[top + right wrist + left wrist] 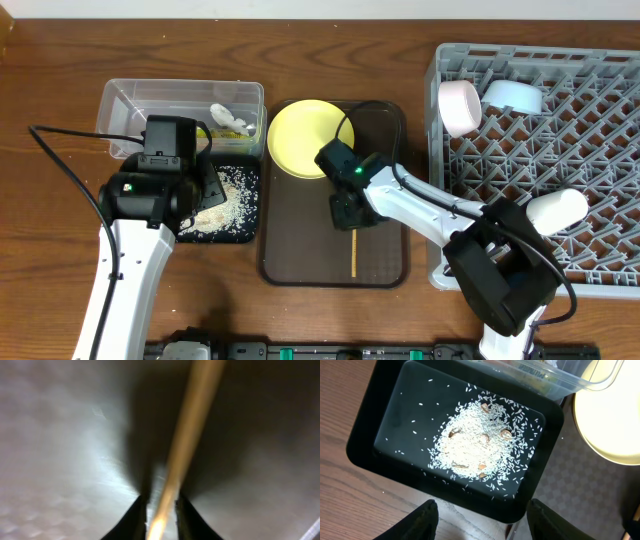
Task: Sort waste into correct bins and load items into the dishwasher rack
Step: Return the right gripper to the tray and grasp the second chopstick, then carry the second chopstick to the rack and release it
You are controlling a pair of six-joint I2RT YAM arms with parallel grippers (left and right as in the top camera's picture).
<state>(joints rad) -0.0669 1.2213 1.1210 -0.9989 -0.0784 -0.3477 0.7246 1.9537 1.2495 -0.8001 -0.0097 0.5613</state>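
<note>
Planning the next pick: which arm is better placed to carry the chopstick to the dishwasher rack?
Right. The right gripper flanks the chopstick with both fingertips, and the dishwasher rack lies on its side; the left gripper hovers open over the black tray.

The yellow plate (298, 138) crowds the brown tray (300, 240), its near-left corner free.

Left gripper (482, 508) spread wide; right gripper (161, 506) closing on chopstick (192, 430).

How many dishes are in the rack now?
3: pinkish-white bowl at top-left of the rack, light blue bowl beside it, pale cup mid-rack. The right arm may hide more.
</note>
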